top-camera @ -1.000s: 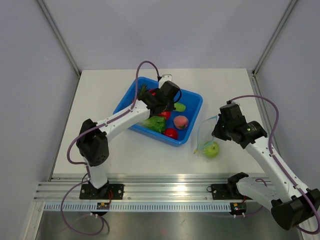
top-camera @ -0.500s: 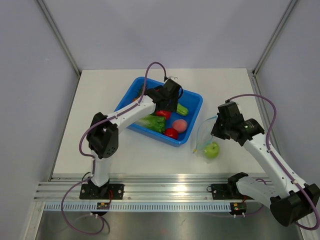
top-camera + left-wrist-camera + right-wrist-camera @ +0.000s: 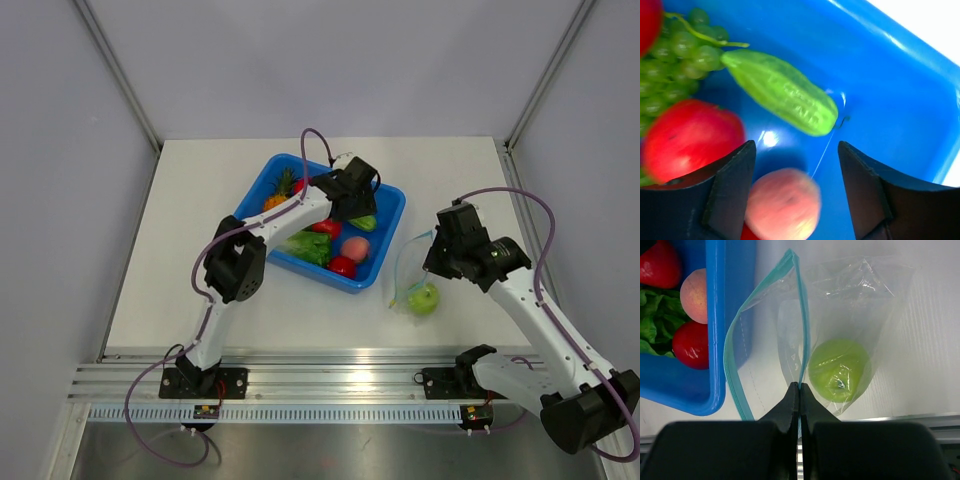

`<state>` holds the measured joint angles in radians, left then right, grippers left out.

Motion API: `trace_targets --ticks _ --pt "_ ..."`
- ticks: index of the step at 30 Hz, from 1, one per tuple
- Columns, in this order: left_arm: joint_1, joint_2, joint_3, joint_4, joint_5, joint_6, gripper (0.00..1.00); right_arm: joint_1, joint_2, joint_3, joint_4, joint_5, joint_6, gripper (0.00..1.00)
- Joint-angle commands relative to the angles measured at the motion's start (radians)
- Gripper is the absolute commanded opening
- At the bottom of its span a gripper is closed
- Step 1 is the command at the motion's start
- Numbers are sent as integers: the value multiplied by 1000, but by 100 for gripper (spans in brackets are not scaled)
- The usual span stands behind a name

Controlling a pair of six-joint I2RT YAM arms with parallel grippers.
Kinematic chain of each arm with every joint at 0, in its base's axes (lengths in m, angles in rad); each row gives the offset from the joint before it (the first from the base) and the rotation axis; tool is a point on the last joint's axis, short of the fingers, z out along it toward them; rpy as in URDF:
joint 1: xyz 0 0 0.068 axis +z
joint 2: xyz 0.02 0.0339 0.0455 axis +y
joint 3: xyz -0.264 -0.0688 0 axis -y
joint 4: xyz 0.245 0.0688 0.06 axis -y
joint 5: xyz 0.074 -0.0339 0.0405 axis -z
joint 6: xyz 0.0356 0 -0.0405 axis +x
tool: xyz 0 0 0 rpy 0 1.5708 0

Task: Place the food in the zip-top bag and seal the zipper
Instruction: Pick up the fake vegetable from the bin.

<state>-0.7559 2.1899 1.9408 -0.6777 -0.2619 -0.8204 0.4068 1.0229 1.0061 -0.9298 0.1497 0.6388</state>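
Plastic of the zip-top bag (image 3: 860, 300) is clear and crinkled, with a light teal zipper (image 3: 735, 355) running along its mouth, which gapes in a long narrow loop. A single green apple (image 3: 839, 370) sits inside at the closed end. The bag lies on the white table (image 3: 190, 210) just beside the blue tray (image 3: 717, 315), on the tray's right side. The right gripper (image 3: 799, 386) has its fingers pressed together, pinching one lip of the zipper; the apple is just beyond the fingertips, behind the plastic.

The left gripper (image 3: 795, 165) hangs over the tray with its fingers spread and nothing between them. A pink peach (image 3: 782, 205) lies below the gap, nearer the left-hand finger, a red apple (image 3: 690, 137) sits beside that finger, and a green cucumber (image 3: 782, 92) lies slantwise ahead of the tips, with grapes (image 3: 670, 55) past it.

Only the left wrist view shows the grapes and the cucumber's bumpy skin. Only the right wrist view shows the pinch on the zipper. The overhead view alone shows both arms at once, with lettuce (image 3: 310, 247) and a pineapple (image 3: 284, 182) in the tray
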Motion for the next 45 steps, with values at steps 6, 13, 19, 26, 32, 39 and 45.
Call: trace_targets --ticks 6,13,19,26,32,39,45 --pt "6 74 52 38 -68 -239 75 1 -44 23 -32 34 2 0" --pt "12 114 43 73 -99 -328 80 1 -55 25 -41 34 -13 0" --pt "13 146 33 92 -114 -370 80 3 -61 16 -47 37 -18 0" --pt "13 165 17 93 -128 -387 67 3 -72 8 -50 33 -13 0" --pt "7 91 -28 102 -164 -344 26 1 -75 8 -53 33 -10 0" --pt "-3 -112 -140 164 -201 -200 0 3 -80 15 -60 42 -7 0" --pt "-28 -292 -264 240 -198 -25 0 3 -70 54 -83 88 -30 0"
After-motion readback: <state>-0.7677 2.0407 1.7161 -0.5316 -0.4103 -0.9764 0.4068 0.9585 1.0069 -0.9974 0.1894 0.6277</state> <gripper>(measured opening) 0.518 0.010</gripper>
